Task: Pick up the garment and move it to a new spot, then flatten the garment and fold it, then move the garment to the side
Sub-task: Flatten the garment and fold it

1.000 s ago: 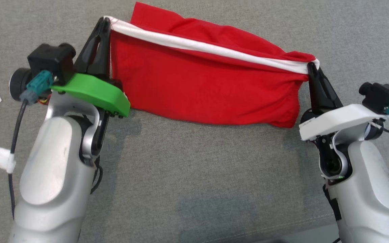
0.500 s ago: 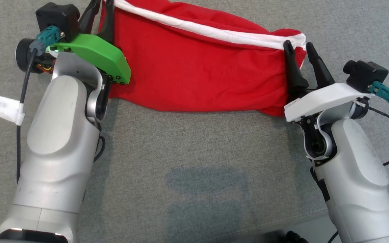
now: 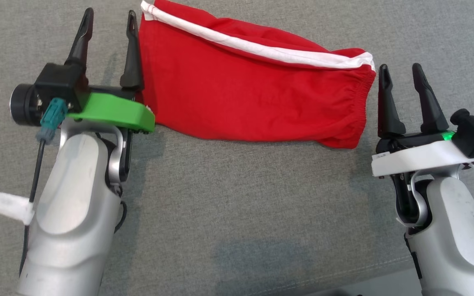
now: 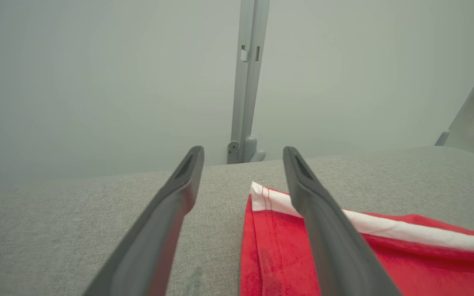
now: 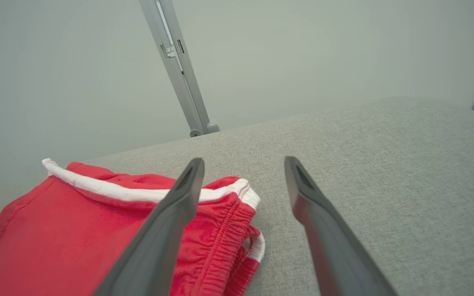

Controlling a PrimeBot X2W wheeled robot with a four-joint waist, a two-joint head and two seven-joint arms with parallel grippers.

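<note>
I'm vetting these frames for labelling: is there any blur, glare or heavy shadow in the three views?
Head view: sharp and evenly lit, no glare, only soft shadows and one faint darker patch on the grey surface. Left wrist view: the garment is crisp, but the wall behind looks hazy. Right wrist view: same hazy backdrop, and the fingers go soft towards the bottom edge.

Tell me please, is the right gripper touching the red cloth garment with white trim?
Apart: the head view shows grey surface between the open right gripper and the red garment.
</note>
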